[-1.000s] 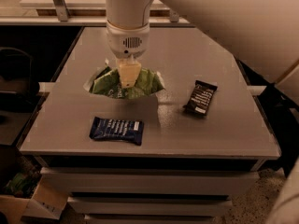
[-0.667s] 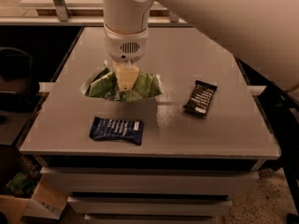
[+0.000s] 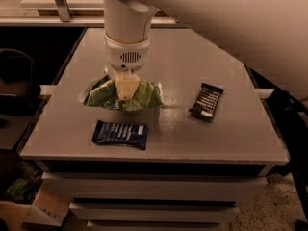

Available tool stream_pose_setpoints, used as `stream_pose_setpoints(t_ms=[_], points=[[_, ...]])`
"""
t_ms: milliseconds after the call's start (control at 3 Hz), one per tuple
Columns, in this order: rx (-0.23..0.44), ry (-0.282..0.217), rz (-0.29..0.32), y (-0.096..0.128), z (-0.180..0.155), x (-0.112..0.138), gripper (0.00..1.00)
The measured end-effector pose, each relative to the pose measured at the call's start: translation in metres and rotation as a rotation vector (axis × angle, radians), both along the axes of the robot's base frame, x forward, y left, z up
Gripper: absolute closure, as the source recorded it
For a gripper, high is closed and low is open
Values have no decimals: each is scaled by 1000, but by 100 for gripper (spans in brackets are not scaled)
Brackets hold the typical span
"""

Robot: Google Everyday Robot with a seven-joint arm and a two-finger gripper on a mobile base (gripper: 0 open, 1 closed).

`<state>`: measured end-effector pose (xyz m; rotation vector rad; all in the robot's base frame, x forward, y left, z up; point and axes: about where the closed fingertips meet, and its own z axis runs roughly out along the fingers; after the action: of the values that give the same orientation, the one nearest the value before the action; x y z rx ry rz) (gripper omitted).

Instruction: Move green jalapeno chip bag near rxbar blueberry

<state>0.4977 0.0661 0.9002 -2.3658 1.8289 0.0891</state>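
While the gripper point(image 3: 126, 88) presses down from above onto the green jalapeno chip bag point(image 3: 144, 96), its pale fingers are opening on the middle of the crinkly foil, so I judge that it is letting go of the bag. Compared with one second ago, both the gripper and the bag have shifted a little to the left and toward the front edge of the table point(image 3: 192, 57). They moved together, which speaks for a firm hold until now. The bag is now near the rxbar blueberry point(image 3: 120, 134), which lies flat just in front of it, with only a narrow strip of table between them. The black bar wrapper point(image 3: 206, 101) lies well apart on the right and has not moved. In my judgement the task is nearly complete. What remains is to finish letting the bag go where it is.
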Motion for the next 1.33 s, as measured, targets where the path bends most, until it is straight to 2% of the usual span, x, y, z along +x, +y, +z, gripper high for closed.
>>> stream_pose_setpoints(t_ms=[1000,1333], points=[[0,-11,-10,3,-2,9,13],[-3,-11,-9,3,-4,13,0]])
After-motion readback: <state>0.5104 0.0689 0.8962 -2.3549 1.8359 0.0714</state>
